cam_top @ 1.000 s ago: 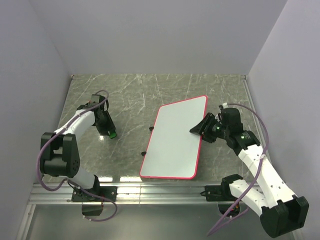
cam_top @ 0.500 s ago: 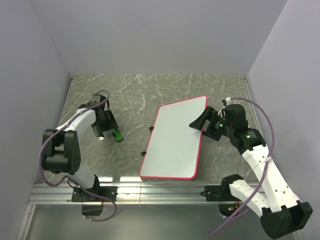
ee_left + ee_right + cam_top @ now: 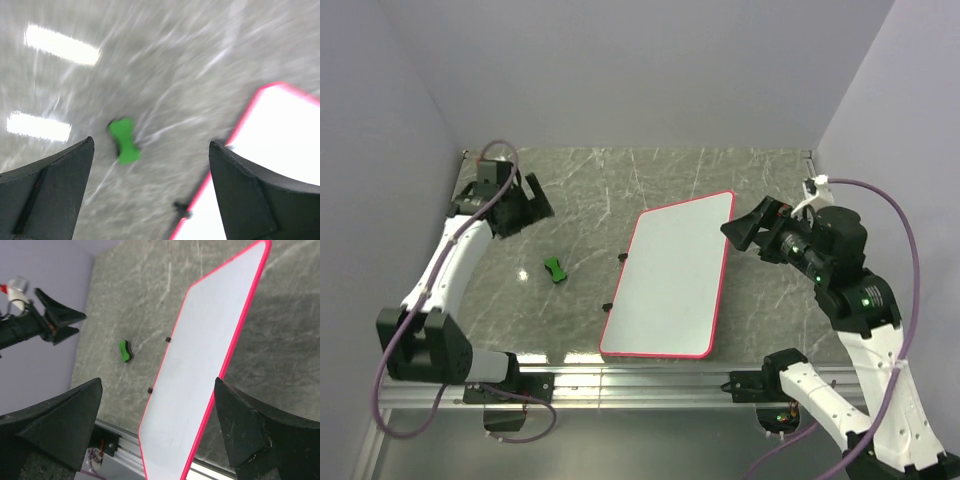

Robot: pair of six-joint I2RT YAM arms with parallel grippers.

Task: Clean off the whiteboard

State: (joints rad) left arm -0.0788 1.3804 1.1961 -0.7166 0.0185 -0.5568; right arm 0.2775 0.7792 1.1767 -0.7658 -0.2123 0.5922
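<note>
The whiteboard [image 3: 670,280] sits tilted on the marbled table, its right edge raised, white with a thin red rim and no marks on it; it also shows in the right wrist view [image 3: 210,355] and the left wrist view [image 3: 280,150]. A small green eraser [image 3: 555,270] lies loose on the table left of the board, seen again in both wrist views [image 3: 123,141] [image 3: 125,351]. My left gripper [image 3: 528,213] hangs open above the table's back left, well away from the eraser, jaws empty [image 3: 150,192]. My right gripper [image 3: 745,222] is open and lifted well clear of the board's right edge, holding nothing [image 3: 157,425].
Two small black clips [image 3: 622,258] [image 3: 607,306] stick out from the board's left edge. A metal rail [image 3: 640,385] runs along the near table edge, carrying both arm bases. Grey walls close in the table on the left, back and right.
My left gripper opened, left the eraser on the table and rose toward the back left. My right gripper opened off the board's right edge and drew back up to the right.
</note>
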